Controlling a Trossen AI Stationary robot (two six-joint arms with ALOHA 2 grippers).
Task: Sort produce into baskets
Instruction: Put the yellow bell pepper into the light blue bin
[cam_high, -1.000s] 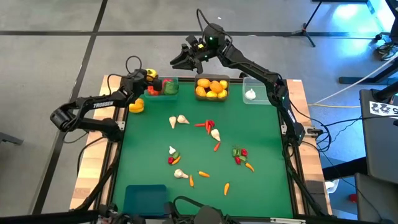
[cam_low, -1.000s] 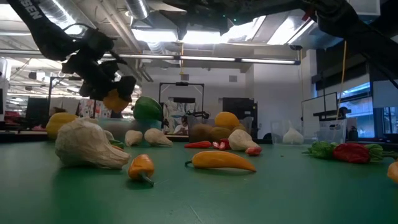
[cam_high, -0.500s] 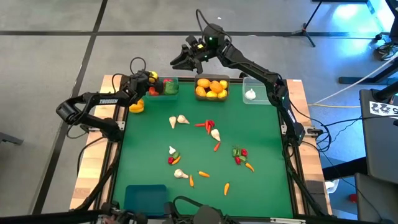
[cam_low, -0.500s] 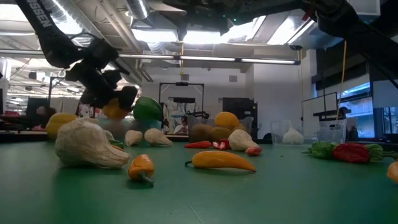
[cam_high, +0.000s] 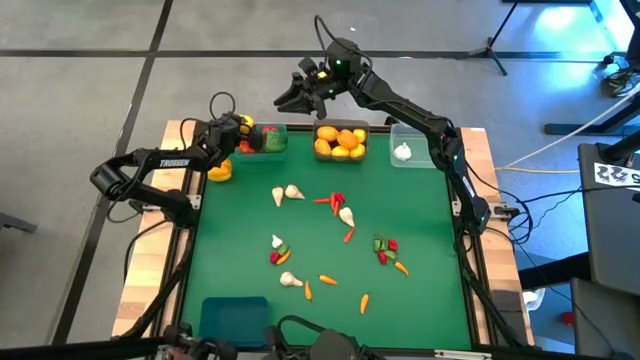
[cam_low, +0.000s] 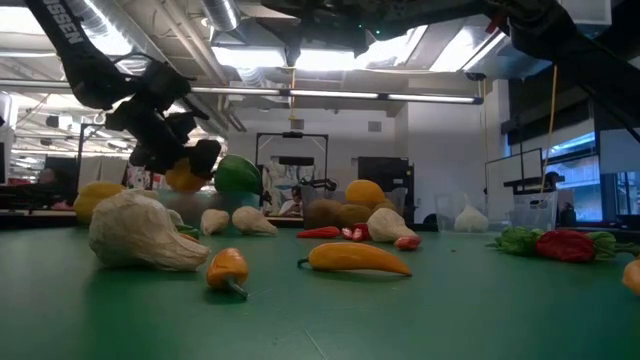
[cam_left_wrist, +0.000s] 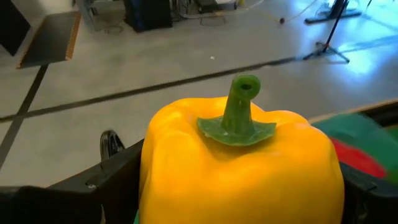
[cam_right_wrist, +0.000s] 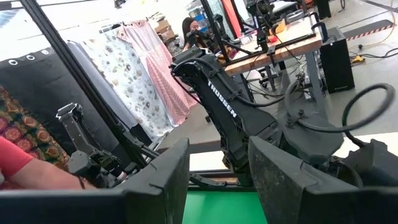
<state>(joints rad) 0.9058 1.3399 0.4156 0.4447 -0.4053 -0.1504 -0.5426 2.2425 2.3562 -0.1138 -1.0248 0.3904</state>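
one yellow pepper (cam_left_wrist: 239, 168) in left jaws

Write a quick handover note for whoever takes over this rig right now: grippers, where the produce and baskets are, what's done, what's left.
Left gripper: shut on a yellow pepper, held at the teal basket, which has red and green peppers in it.
Right gripper: empty, parked high beyond the table's far edge.
Done: oranges and lemons in the dark basket; one garlic in the clear basket.
Left: another yellow pepper beside the teal basket; garlic, chillies and small peppers loose on the mat; blue basket at the near edge.
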